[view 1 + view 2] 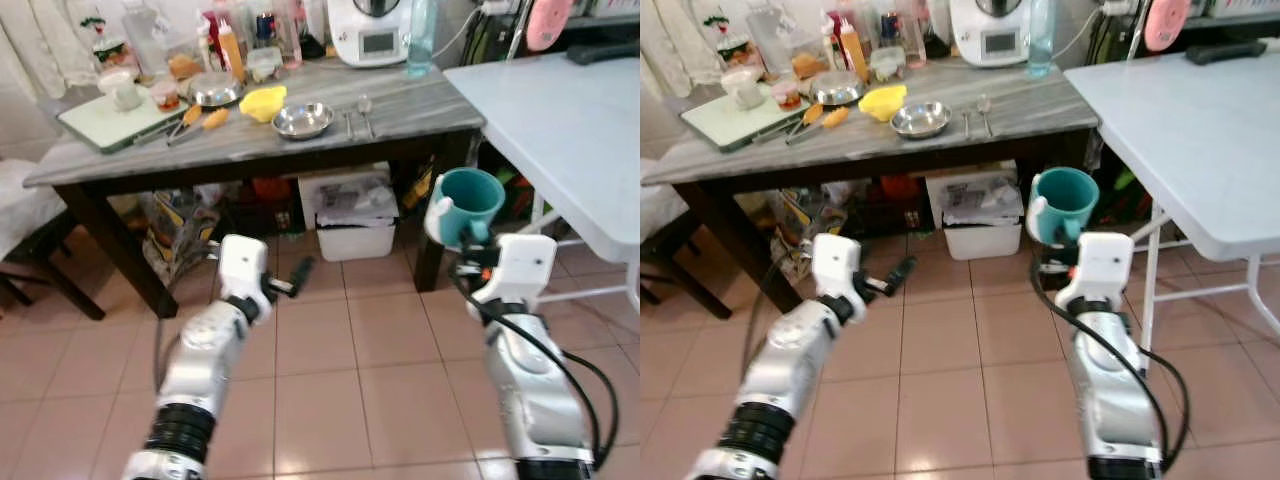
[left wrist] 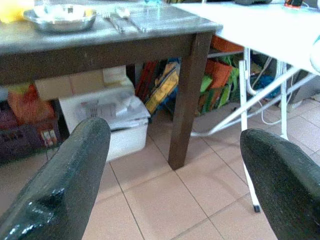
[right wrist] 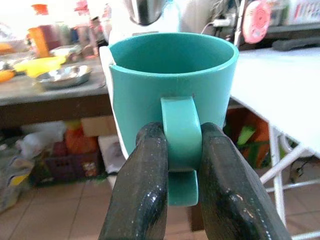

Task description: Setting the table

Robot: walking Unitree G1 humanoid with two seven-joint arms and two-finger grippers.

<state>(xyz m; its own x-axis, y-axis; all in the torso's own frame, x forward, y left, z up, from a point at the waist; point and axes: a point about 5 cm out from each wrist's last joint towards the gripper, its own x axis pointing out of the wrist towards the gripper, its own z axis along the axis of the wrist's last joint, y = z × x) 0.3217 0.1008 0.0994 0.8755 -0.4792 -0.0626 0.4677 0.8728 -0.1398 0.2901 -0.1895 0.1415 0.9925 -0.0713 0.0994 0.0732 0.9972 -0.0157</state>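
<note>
Nearest the camera, above the pink floor tiles [image 1: 330, 400], the two silver arms reach forward. On the right, the right tool [image 3: 181, 165] is clamped on the handle of a teal mug [image 3: 172, 85], one black finger [image 3: 137, 200] on each side of the handle; the mug stands upright with its mouth open upward, held in the air in front of the corner of the dark table and beside the white folding tabletop [image 1: 570, 130]. On the left, the left tool [image 2: 175, 170] points toward the space under the table, its fingers [image 2: 65, 185] spread wide apart with nothing between them. Under the table sit a white bin [image 1: 352, 232] with papers on it and bags; any print on them is too blurred to read. Farther off, the grey marble-patterned tabletop [image 1: 430, 105] carries a steel bowl [image 1: 302, 120], a yellow bowl [image 1: 264, 102], a fork and spoon [image 1: 358, 115] lying just beside the steel bowl, tongs with orange tips [image 1: 195, 122], a pale green tray [image 1: 100, 122] with a white cup, bottles and jars at the back, and a white kitchen appliance [image 1: 368, 30] with a small screen whose display cannot be read.
</note>
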